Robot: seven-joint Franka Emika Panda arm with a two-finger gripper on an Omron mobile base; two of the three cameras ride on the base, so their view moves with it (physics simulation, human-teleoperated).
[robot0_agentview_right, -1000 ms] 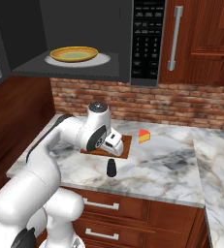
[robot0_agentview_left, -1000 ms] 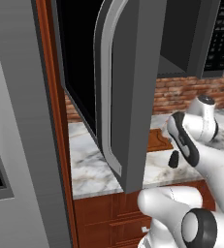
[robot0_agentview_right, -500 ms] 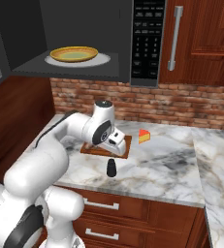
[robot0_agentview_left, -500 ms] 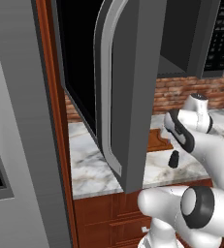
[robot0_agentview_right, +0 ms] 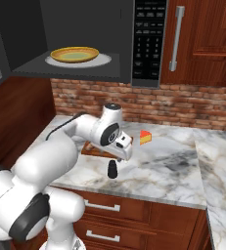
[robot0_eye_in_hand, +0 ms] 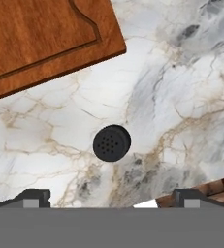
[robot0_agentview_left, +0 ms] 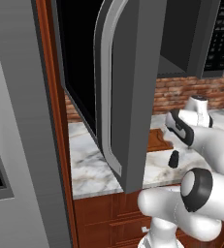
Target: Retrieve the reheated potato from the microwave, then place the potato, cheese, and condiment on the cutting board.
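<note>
While the microwave door hangs open in the left base view, the condiment stands on the counter. From the right, the gripper hovers over the condiment, cheese beyond the board. Hand view: fingers wide apart, holding nothing, above the condiment, beside the board.

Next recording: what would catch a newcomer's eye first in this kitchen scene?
The microwave hangs wide open above the counter, a yellow plate resting inside. Below it, the white arm bends over the marble counter, its open gripper hovering directly above the small black condiment, just off the cutting board. The cheese sits further back, near the brick wall.
</note>
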